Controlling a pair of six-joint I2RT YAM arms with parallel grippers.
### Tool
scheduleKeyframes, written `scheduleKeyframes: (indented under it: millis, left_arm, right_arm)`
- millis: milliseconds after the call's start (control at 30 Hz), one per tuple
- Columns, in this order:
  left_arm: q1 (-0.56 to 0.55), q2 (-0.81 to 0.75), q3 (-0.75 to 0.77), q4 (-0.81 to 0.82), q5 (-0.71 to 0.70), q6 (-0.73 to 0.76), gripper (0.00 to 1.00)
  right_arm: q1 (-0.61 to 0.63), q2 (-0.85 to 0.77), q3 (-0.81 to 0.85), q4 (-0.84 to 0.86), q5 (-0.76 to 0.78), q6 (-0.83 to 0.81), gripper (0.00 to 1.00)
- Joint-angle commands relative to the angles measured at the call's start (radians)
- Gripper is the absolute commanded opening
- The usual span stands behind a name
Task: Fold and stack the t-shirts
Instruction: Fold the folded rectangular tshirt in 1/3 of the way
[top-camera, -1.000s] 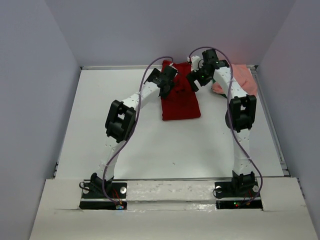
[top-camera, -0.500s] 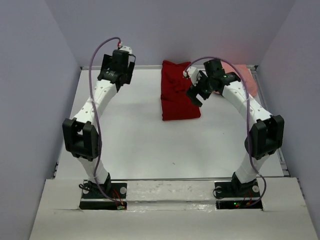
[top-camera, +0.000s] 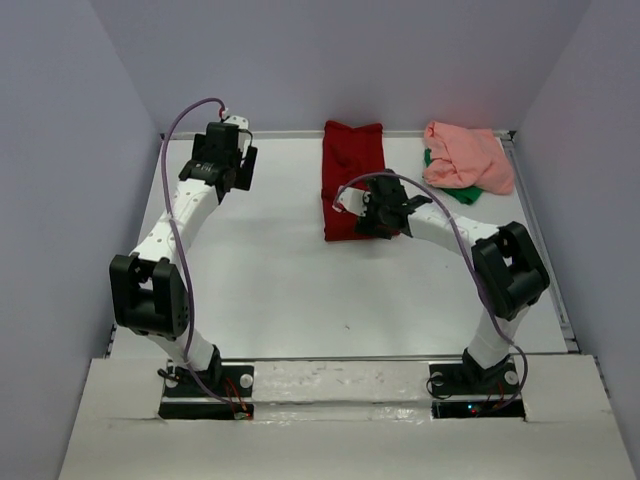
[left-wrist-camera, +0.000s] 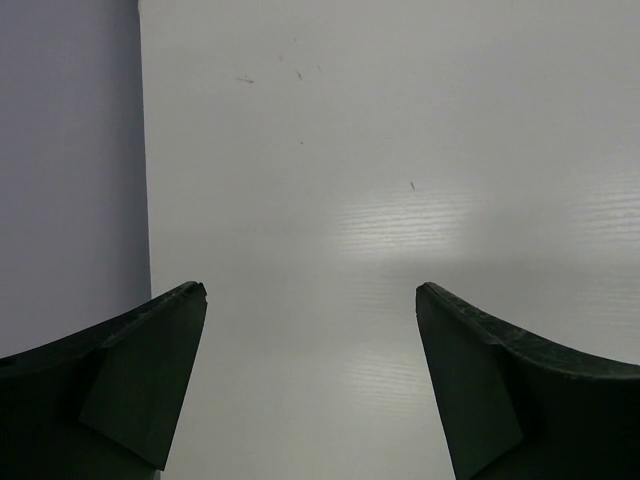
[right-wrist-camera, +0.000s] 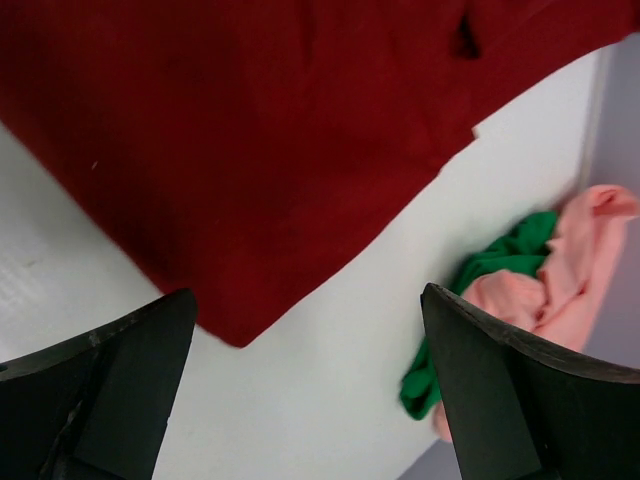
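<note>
A dark red t-shirt (top-camera: 350, 170) lies folded in a long rectangle at the back middle of the table. A salmon pink t-shirt (top-camera: 466, 155) is crumpled at the back right, on top of green fabric (top-camera: 458, 192). My right gripper (top-camera: 385, 215) hovers open over the red shirt's near right corner. The right wrist view shows that gripper (right-wrist-camera: 308, 293) empty, with the red t-shirt (right-wrist-camera: 250, 130) above it and the green fabric (right-wrist-camera: 490, 280) and pink t-shirt (right-wrist-camera: 570, 260) to the right. My left gripper (top-camera: 225, 165) is open at the far left; the left wrist view shows it (left-wrist-camera: 310, 290) over bare table.
Grey walls close in the white table (top-camera: 300, 290) at the back and on both sides; the left wall (left-wrist-camera: 70, 170) is close beside my left gripper. A raised rail (top-camera: 545, 260) runs along the table's right edge.
My left arm has swung from over the red shirt out to the far left back. The right gripper has come forward to the red shirt's near right corner, uncovering the pink shirt.
</note>
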Motion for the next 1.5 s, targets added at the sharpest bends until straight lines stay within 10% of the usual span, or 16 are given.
scheduleKeyframes:
  millis: [0, 800, 1467]
  left_arm:
    - [0.007, -0.046, -0.003, 0.054, -0.001, 0.007, 0.99]
    - [0.005, -0.060, -0.024, 0.071, 0.080, -0.007, 0.99]
    - [-0.010, -0.040, 0.003, 0.042, 0.138, -0.007, 0.99]
  right_arm:
    - [0.104, 0.026, -0.044, 0.313, 0.173, -0.157, 1.00]
    - [0.295, 0.210, -0.040, 0.692, 0.361, -0.471, 1.00]
    - [0.316, 0.222, 0.097, 0.450, 0.383, -0.295, 1.00]
